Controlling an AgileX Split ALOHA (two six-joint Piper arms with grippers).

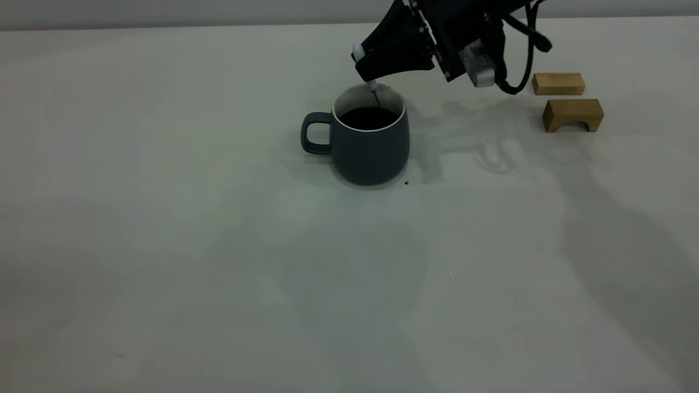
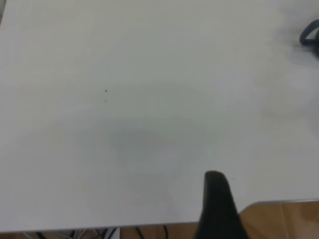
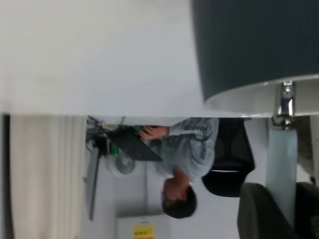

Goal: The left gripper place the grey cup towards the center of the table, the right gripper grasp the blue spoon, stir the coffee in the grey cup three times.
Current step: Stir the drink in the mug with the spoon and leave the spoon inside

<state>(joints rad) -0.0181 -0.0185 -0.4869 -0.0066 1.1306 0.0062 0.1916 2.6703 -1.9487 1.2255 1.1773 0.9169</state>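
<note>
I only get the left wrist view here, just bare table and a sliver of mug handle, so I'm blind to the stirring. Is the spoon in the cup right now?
Observer: Yes. The right gripper holds the blue spoon over the grey cup, its metal neck dipping inside the rim.
Operator: Is there coffee in it?
Observer: Yes, the coffee shows as a dark surface below the white rim.
Operator: Which way does the handle face?
Observer: In the exterior view it points to the picture's left, away from two wooden blocks on the right.
Operator: Any spills?
Observer: A few tiny dark specks on the table beside the cup's base.
</note>
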